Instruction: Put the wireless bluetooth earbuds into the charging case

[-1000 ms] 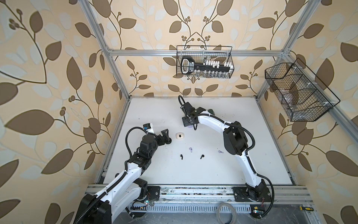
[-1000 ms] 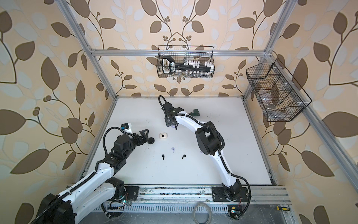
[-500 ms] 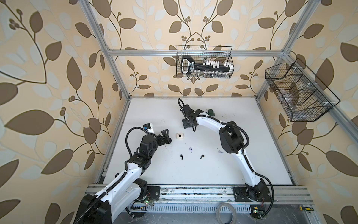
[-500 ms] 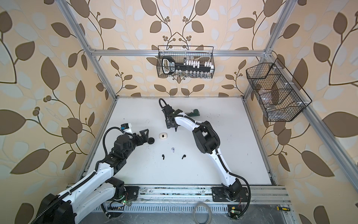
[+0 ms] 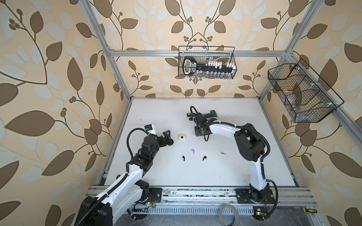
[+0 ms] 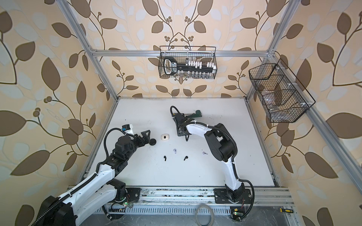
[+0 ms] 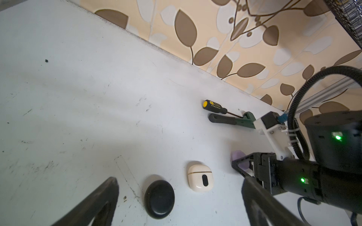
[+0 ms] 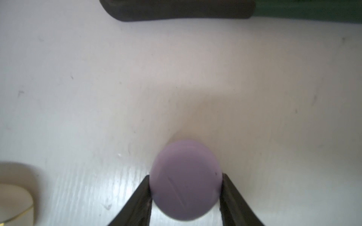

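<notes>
Lavender case (image 8: 186, 172) in right hand (image 8: 186, 176)

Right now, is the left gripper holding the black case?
No: the left gripper is wide open, and the black case lies on the table, clear of both fingers.

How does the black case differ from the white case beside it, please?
The black case is a round pebble; the white case is squarer, with a gold seam and dark oval. The black case lies nearer the open left gripper; the white case farther off. Both lie shut on the table.
</notes>
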Robot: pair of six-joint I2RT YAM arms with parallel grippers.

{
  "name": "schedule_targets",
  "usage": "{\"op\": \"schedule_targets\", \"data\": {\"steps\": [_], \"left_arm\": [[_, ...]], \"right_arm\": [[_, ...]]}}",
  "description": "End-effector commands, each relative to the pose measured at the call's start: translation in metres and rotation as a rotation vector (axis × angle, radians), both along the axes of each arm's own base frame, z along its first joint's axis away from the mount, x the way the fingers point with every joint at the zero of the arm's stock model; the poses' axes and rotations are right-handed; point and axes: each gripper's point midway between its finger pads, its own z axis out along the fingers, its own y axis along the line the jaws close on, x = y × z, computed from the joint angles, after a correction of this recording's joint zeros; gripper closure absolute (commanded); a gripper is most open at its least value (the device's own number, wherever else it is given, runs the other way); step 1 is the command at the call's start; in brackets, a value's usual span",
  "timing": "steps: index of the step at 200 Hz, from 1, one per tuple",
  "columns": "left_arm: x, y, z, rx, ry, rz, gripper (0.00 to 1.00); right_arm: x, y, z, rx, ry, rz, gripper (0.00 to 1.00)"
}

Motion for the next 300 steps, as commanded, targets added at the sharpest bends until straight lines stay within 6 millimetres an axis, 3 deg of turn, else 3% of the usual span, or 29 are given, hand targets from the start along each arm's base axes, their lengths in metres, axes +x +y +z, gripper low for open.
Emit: {"op": "schedule_targets", "data": {"steps": [1, 33, 47, 78, 160, 203, 230, 300], "left_arm": [[0.001, 0.004, 0.012, -0.031, -0.039, 0.018, 0.01], [0.000, 0.003, 0.012, -0.033, -0.042, 0.015, 0.01], [0.000, 0.005, 0.013, -0.026, -0.041, 0.020, 0.01], [-0.002, 0.004, 0.014, -0.034, -0.048, 0.016, 0.01], [0.000, 0.004, 0.014, -0.037, -0.044, 0.017, 0.01], [-0.002, 0.006, 0.016, -0.033, -0.054, 0.024, 0.01], [-0.002, 0.004, 0.017, -0.040, -0.056, 0.016, 0.01], [-0.004, 0.005, 0.020, -0.040, -0.070, 0.014, 0.01]], "right_arm": [[-0.003, 0.002, 0.020, 0.073, -0.074, -0.042, 0.51], [-0.025, 0.008, 0.035, 0.124, -0.114, -0.046, 0.50], [-0.038, 0.006, 0.028, 0.129, -0.104, -0.047, 0.48], [-0.044, 0.009, 0.023, 0.097, -0.098, -0.044, 0.48], [-0.073, -0.012, -0.011, 0.056, -0.033, -0.049, 0.47], [-0.083, -0.012, -0.012, 0.050, -0.029, -0.037, 0.33], [-0.090, -0.006, -0.008, 0.060, -0.035, -0.019, 0.31], [-0.097, 0.021, 0.007, 0.127, -0.059, 0.024, 0.37]]}}
